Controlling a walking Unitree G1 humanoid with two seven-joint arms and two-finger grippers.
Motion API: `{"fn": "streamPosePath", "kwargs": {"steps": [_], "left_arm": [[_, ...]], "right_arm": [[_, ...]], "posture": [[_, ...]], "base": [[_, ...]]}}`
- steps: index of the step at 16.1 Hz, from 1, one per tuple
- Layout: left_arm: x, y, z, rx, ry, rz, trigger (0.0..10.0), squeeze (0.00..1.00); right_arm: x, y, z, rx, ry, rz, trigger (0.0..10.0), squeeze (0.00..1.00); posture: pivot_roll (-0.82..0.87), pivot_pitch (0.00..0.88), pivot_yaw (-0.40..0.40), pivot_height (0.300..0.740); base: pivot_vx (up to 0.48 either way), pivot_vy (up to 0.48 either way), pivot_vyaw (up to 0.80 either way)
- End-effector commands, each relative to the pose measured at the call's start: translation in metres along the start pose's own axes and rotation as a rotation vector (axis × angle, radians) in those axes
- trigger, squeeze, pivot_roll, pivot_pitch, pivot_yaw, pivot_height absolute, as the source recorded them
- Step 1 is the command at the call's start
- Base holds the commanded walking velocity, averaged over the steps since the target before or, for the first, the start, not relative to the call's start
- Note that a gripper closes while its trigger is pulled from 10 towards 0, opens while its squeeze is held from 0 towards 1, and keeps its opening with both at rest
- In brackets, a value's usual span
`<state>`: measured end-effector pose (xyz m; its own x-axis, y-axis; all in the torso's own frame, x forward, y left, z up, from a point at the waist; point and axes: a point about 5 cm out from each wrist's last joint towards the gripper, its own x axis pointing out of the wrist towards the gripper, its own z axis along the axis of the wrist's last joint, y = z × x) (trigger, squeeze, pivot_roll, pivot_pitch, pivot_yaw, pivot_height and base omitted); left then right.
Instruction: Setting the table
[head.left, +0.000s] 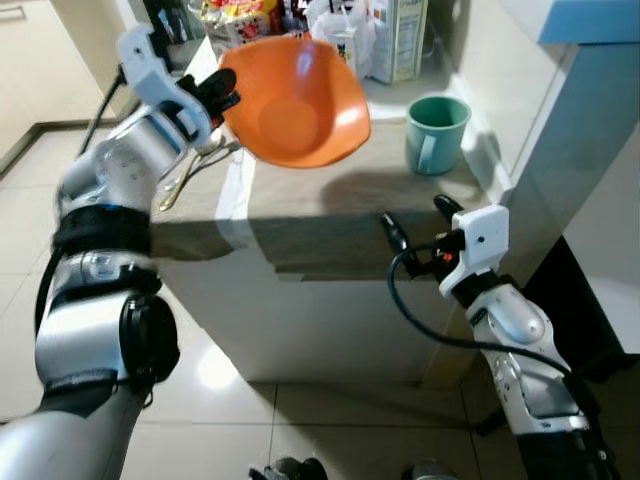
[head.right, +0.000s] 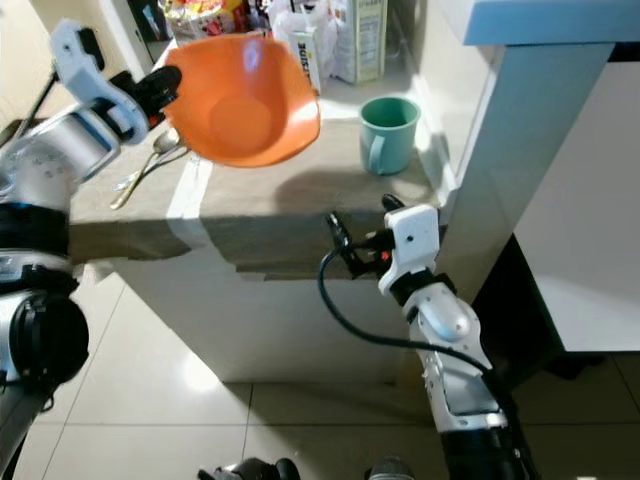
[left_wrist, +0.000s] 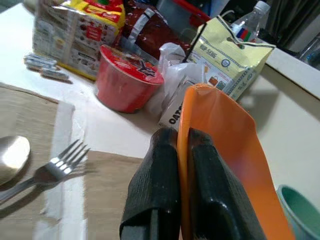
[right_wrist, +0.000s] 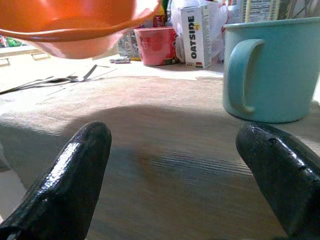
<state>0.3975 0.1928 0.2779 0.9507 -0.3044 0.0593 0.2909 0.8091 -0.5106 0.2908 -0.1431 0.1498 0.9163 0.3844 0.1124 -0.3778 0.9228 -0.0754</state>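
While the head views place the right gripper (head.left: 420, 228) at the near edge of the placemat (head.left: 330, 225), fingers spread wide and holding nothing, its wrist view adds the low angle: bare mat runs ahead between the two fingers (right_wrist: 70, 180) to the teal mug (right_wrist: 270, 67), which stands upright near the mat's right edge. Open mat lies between that gripper and the mug. Above the mat's left half, the left gripper (head.left: 218, 95) holds the orange bowl (head.left: 295, 100) clear of the surface, tilted with its mouth toward the camera. The left wrist view shows both fingers (left_wrist: 155, 195) pinched on the bowl's rim, one either side. A fork (left_wrist: 50, 170) and spoon (left_wrist: 11, 156) lie on the mat's left edge. Farther back, a red cup (left_wrist: 127, 80), cartons and packets crowd the counter (head.left: 390, 95).
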Motion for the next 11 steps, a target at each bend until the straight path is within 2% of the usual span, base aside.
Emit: {"fn": "streamPosePath", "kwargs": {"steps": [1, 2, 5, 7, 8, 10, 11], "left_arm": [[-0.009, -0.003, 0.013, 0.026, -0.03, -0.016, 0.0, 0.0], [-0.012, -0.003, 0.012, 0.031, -0.018, -0.018, 0.0, 0.0], [-0.037, -0.008, 0.001, 0.089, 0.067, -0.047, 0.0, 0.0], [-0.061, -0.02, -0.024, 0.114, 0.152, -0.092, 0.0, 0.0], [-0.064, -0.022, -0.03, 0.109, 0.163, -0.1, 0.0, 0.0], [-0.084, -0.027, -0.069, 0.046, 0.17, -0.106, 0.0, 0.0], [-0.091, -0.032, -0.078, 0.031, 0.164, -0.119, 0.0, 0.0]], "right_arm": [[0.004, 0.0, 0.003, 0.004, -0.014, 0.002, 10.0, 0.0], [0.004, 0.0, 0.004, 0.008, -0.017, 0.004, 10.0, 0.0], [0.002, 0.0, 0.008, 0.02, -0.027, 0.024, 10.0, 0.0], [-0.008, 0.009, 0.009, 0.033, -0.021, 0.071, 10.0, 0.0], [-0.009, 0.01, 0.009, 0.035, -0.018, 0.077, 10.0, 0.0], [-0.015, 0.016, 0.011, 0.039, -0.022, 0.115, 10.0, 0.0], [-0.017, 0.018, 0.012, 0.048, -0.022, 0.133, 10.0, 0.0]], "posture": [[-0.2, 0.018, 0.12, 0.74], [-0.19, 0.014, 0.12, 0.74], [-0.19, 0.007, 0.124, 0.74], [-0.17, 0.001, 0.128, 0.74], [-0.17, 0.001, 0.132, 0.74], [-0.18, 0.0, 0.127, 0.74], [-0.17, 0.0, 0.126, 0.74]], "base": [[0.0, 0.0, 0.0], [0.0, 0.0, 0.0], [0.0, 0.0, 0.0], [0.0, 0.0, 0.0], [0.0, 0.0, 0.0], [0.0, 0.0, 0.0], [0.0, 0.0, 0.0]]}}
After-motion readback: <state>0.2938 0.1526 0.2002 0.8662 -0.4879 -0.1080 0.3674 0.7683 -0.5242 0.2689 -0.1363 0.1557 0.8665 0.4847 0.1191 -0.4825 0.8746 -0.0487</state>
